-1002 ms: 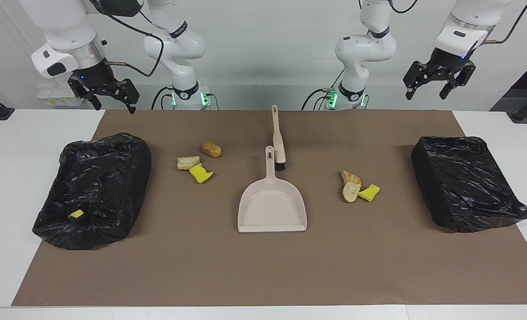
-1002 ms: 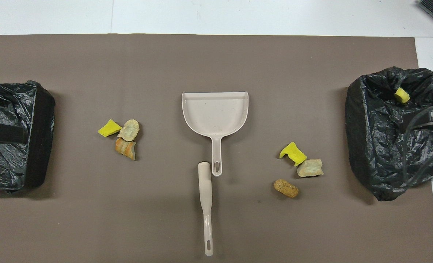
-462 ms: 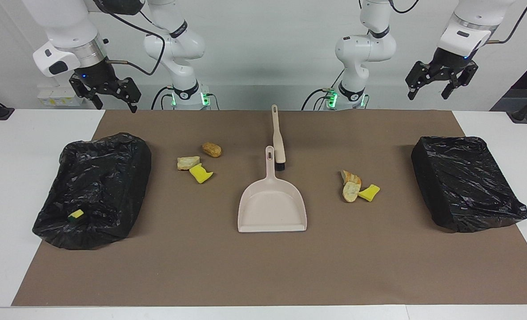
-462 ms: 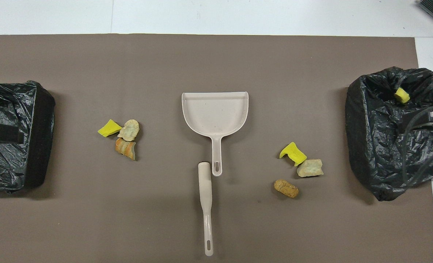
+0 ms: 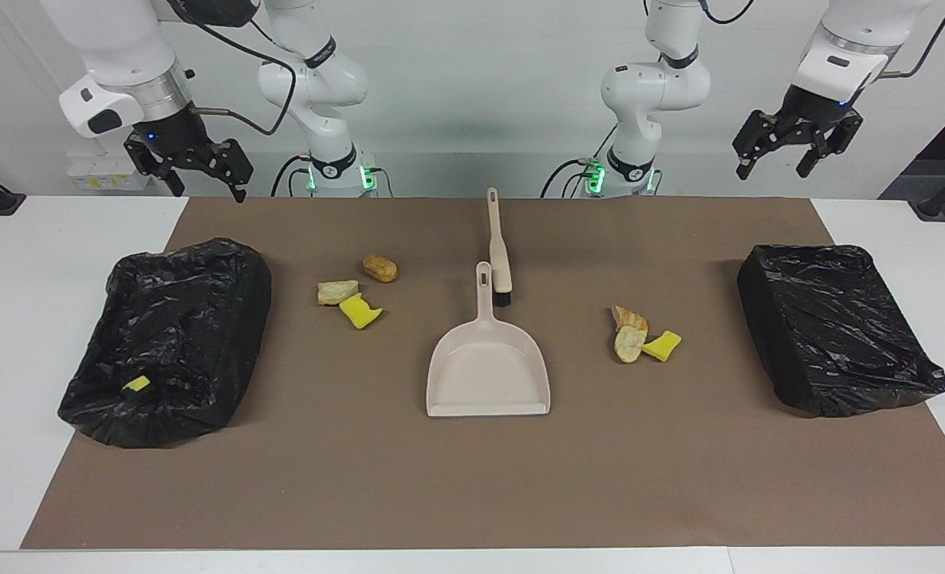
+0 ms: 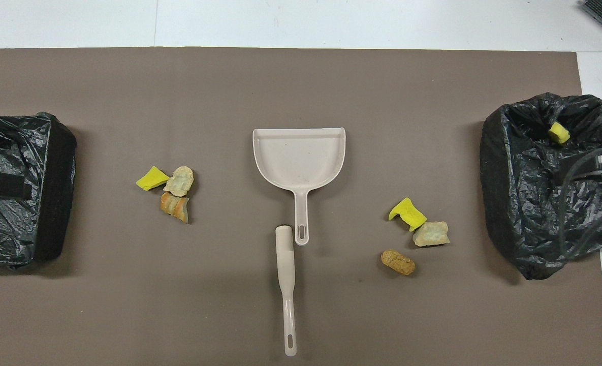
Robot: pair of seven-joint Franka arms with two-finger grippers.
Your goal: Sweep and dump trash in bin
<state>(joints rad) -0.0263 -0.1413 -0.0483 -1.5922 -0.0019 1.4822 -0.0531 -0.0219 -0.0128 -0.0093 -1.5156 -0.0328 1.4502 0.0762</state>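
Observation:
The trash lies in two clusters on the brown mat. Toward the right arm's end are a brown chunk (image 5: 379, 268) (image 6: 398, 262), a tan chunk (image 5: 336, 292) (image 6: 431, 234) and a yellow sponge piece (image 5: 359, 311) (image 6: 406, 212). Toward the left arm's end are two bread chunks (image 5: 629, 333) (image 6: 175, 207) and a yellow sponge piece (image 5: 662, 345) (image 6: 152, 179). A black-bagged bin (image 5: 193, 311) (image 6: 524, 203) at the right arm's end holds one yellow piece (image 5: 135, 386) (image 6: 559, 133). My right gripper (image 5: 205, 191) and left gripper (image 5: 773, 169) hang open and empty, high over the table.
A second black-bagged bin (image 5: 835, 327) (image 6: 21, 188) stands at the left arm's end. A beige dustpan (image 5: 488, 375) (image 6: 299, 155) lies mid-mat, its handle toward the robots. A beige brush (image 5: 499, 255) (image 6: 285, 274) lies beside that handle, bristles next to it.
Neither gripper has risen. The trash, dustpan and brush have not moved.

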